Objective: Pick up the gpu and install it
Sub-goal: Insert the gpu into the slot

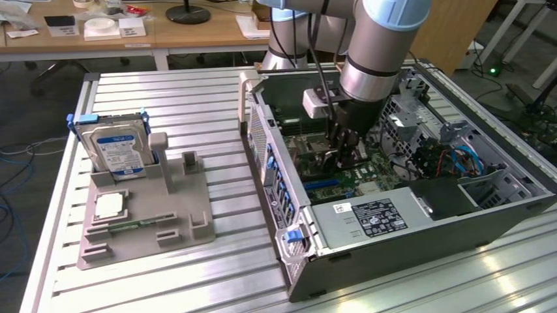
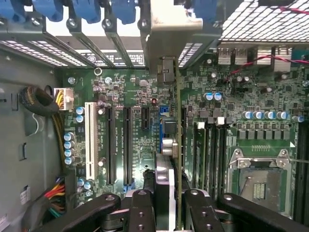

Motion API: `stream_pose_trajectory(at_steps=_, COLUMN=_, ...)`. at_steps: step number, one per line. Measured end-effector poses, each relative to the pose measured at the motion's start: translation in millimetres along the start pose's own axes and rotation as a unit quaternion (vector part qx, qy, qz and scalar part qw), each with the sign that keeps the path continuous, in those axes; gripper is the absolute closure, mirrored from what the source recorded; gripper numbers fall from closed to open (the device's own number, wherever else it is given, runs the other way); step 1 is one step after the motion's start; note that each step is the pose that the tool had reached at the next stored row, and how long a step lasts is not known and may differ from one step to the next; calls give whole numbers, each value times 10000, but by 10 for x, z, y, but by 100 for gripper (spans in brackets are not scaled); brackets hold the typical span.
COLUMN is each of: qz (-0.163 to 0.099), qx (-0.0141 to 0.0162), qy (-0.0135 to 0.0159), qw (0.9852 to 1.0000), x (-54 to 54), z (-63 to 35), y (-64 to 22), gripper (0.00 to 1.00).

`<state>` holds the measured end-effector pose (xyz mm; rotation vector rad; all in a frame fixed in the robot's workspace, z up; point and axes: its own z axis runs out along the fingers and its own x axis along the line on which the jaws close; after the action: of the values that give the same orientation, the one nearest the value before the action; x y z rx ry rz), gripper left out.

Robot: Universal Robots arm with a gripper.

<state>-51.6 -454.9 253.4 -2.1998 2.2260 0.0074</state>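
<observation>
Inside the open computer case (image 1: 270, 163), my gripper (image 1: 342, 149) is shut on the gpu (image 1: 335, 156), a thin dark card held upright over the motherboard (image 1: 366, 179). In the wrist view the gpu (image 2: 177, 145) appears edge-on as a green board line, its silver end bracket (image 2: 169, 26) against the case's rear slot openings. My gripper (image 2: 169, 210) has its black fingers (image 2: 140, 208) on either side of the card. The card stands over the long expansion slots (image 2: 126, 145), near a blue slot (image 2: 163, 110). Whether it is seated in a slot is hidden.
At the exterior view's left, a grey holder (image 1: 179, 231) carries a blue-labelled hard drive (image 1: 117, 149), a square processor chip (image 1: 109, 206) and a memory stick (image 1: 130, 225). The power supply (image 1: 374, 218), the drive cage (image 1: 418, 124) and cables crowd the case. The CPU socket (image 2: 258, 176) lies beside the card.
</observation>
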Motion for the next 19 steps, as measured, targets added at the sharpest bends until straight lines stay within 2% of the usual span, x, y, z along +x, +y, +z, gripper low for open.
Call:
stream_pose_trajectory(at_steps=14, qz=-4, qx=0, qy=-4, qw=10000, x=14, z=134, y=32, gripper=72)
stream_pose_trajectory(at_steps=19, qz=-11, qx=0, qy=-4, qw=10000, x=15, z=148, y=59, gripper=72)
